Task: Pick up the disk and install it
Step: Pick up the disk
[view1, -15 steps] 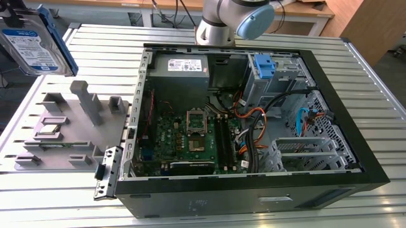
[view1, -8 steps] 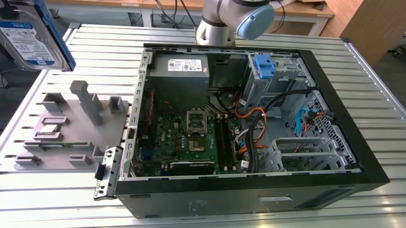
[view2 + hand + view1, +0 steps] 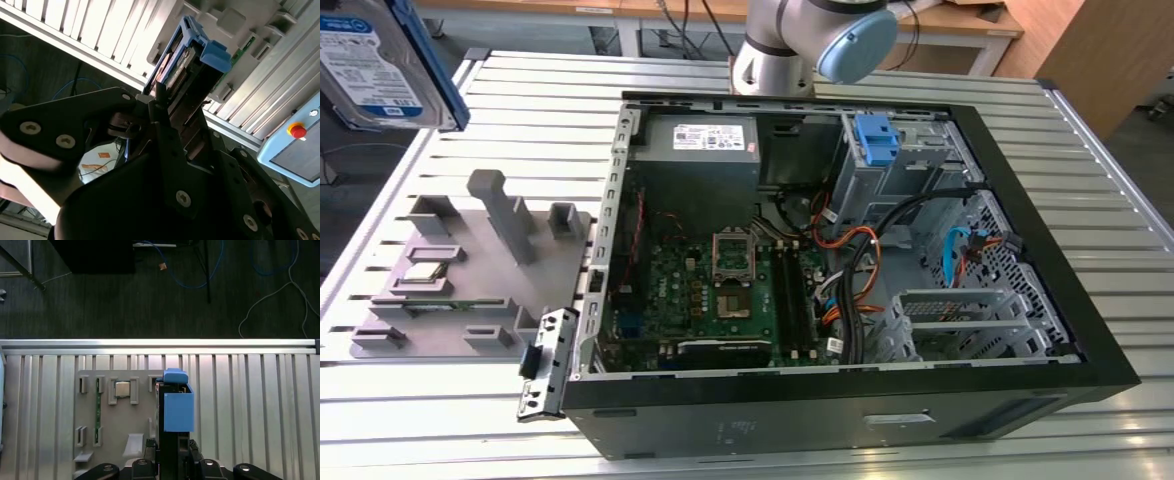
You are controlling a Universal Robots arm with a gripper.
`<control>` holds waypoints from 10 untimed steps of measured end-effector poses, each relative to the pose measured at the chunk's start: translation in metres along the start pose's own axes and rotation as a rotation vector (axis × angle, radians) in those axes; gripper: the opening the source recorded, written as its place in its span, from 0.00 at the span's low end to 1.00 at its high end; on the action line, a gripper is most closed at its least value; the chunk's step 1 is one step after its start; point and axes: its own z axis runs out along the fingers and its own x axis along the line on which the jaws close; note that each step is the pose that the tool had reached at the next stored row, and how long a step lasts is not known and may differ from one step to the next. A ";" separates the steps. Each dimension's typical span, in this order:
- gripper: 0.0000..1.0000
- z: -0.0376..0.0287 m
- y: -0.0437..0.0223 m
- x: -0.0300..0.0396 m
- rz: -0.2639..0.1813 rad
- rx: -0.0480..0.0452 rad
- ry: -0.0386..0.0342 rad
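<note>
hand (image 3: 172,463) gripping disk (image 3: 374,62), raised above slatted counter (image 3: 520,92) near grey parts tray (image 3: 470,285), open computer case (image 3: 1074,255) alongside

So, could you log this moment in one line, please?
end effector: shut on the disk | position: aloft over table | install: not done

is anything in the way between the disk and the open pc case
Nothing visible blocks it. The claw holds the disk raised at the exterior view's left; the computer case lies with its side open. The grey fixture with uprights sits lower between them.
</note>
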 end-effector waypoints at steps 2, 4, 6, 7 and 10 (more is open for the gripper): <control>0.35 -0.0063 0.0005 -0.0004 0.000 0.0000 0.0000; 0.35 -0.0128 0.0010 -0.0009 0.000 0.0000 0.0000; 0.35 -0.0188 0.0015 -0.0013 0.000 0.0000 0.0000; 0.35 -0.0217 0.0017 -0.0015 0.000 0.0000 0.0000; 0.35 -0.0297 0.0022 -0.0021 0.000 -0.0001 0.0001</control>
